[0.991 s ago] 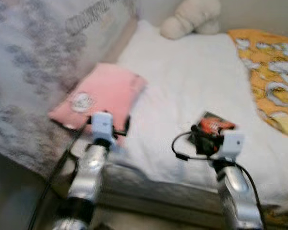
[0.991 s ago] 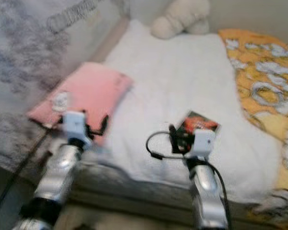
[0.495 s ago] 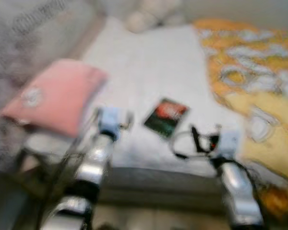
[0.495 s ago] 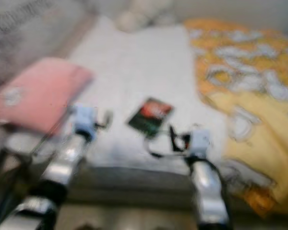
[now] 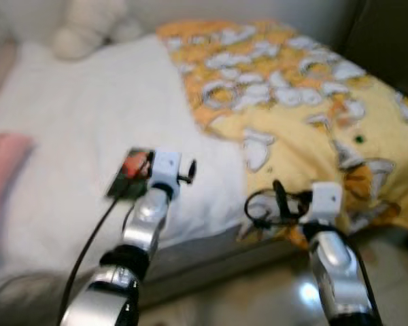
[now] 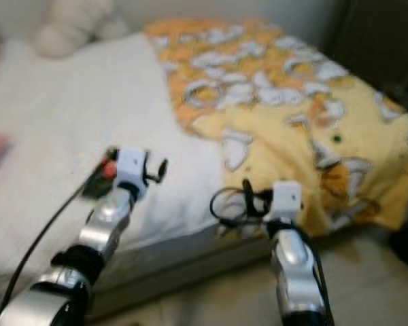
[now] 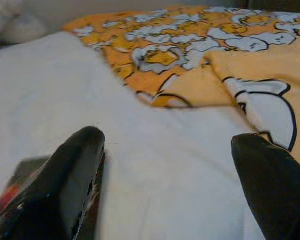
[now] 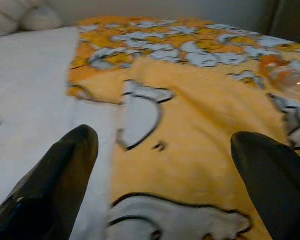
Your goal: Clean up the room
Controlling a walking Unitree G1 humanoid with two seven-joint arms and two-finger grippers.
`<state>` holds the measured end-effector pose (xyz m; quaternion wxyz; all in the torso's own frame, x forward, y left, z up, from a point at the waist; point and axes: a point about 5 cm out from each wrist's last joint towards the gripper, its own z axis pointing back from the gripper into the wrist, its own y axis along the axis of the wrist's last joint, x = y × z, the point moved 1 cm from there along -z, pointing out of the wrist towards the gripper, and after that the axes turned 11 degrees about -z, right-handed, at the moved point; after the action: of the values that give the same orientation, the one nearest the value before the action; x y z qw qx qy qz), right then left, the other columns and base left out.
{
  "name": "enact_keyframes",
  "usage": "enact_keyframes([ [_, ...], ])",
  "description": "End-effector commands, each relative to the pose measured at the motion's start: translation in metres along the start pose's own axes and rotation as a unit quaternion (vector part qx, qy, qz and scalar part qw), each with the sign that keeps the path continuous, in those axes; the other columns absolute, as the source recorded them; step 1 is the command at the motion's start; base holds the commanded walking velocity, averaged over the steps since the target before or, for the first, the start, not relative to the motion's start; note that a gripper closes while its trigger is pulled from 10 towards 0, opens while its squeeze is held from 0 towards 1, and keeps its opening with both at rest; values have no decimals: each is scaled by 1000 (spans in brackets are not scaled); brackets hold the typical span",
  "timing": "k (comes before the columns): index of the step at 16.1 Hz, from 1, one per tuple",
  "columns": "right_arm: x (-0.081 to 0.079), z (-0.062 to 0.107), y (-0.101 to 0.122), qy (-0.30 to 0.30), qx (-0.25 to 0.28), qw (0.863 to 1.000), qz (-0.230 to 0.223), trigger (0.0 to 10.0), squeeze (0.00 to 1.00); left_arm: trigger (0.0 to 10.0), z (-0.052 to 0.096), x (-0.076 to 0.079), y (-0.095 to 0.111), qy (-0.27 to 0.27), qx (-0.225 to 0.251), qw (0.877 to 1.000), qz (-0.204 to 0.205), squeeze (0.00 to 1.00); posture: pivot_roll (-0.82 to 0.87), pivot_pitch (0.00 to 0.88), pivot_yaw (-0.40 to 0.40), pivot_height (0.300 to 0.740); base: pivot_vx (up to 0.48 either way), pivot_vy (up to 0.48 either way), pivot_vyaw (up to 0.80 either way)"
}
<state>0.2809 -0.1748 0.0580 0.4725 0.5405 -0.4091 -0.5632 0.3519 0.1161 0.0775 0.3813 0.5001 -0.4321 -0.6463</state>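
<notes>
Left eye view: a white bed (image 5: 68, 122) fills the left half, a yellow blanket (image 5: 292, 102) the right, a plush toy (image 5: 88, 27) at upper left. A dark packet (image 5: 126, 173) lies left of centre, with the left gripper (image 5: 183, 170) just right of it. The right gripper (image 5: 279, 197) is at lower right, over the blanket's edge.

Left wrist view: fingers (image 7: 65, 175) spread wide, empty; the packet shows at lower left, beside one finger.

Right wrist view: fingers (image 8: 55, 175) wide apart, empty, above the blanket (image 8: 190, 150).

dark packet (image 5: 128, 174) half hidden by left arm (image 5: 144, 224)
</notes>
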Motion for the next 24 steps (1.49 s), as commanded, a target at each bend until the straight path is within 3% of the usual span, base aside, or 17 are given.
enact_keyframes([
  [1,-9,-3,2,15,6,1000,-1,10000,0,10000,0,-16,-4,29,-10,1000,-2,0,16,0,-7,740,446,0,0],
  [5,-8,0,-2,22,-3,1000,6,10000,0,10000,-1,-28,-7,57,-21,998,11,0,13,0,-12,740,78,445,0],
  [9,-9,3,-6,35,-13,999,11,10000,0,10000,-1,-38,-6,76,-13,997,-7,0,12,0,-24,740,0,360,0],
  [12,-10,3,-7,41,-18,999,9,10000,0,10000,-3,-35,1,80,2,997,-17,0,13,0,-26,740,0,0,0],
  [15,-11,4,-10,43,-26,999,5,10000,0,10000,-3,-26,-2,82,-13,997,11,0,14,0,-26,740,177,241,0],
  [21,-16,7,-13,63,-39,997,3,10000,0,10000,-6,-31,-3,105,-34,994,9,0,9,0,-28,740,166,413,0],
  [24,-10,17,-17,54,-53,997,-2,10000,0,10000,-12,-19,6,78,-31,996,5,0,3,0,-37,740,111,255,508],
])
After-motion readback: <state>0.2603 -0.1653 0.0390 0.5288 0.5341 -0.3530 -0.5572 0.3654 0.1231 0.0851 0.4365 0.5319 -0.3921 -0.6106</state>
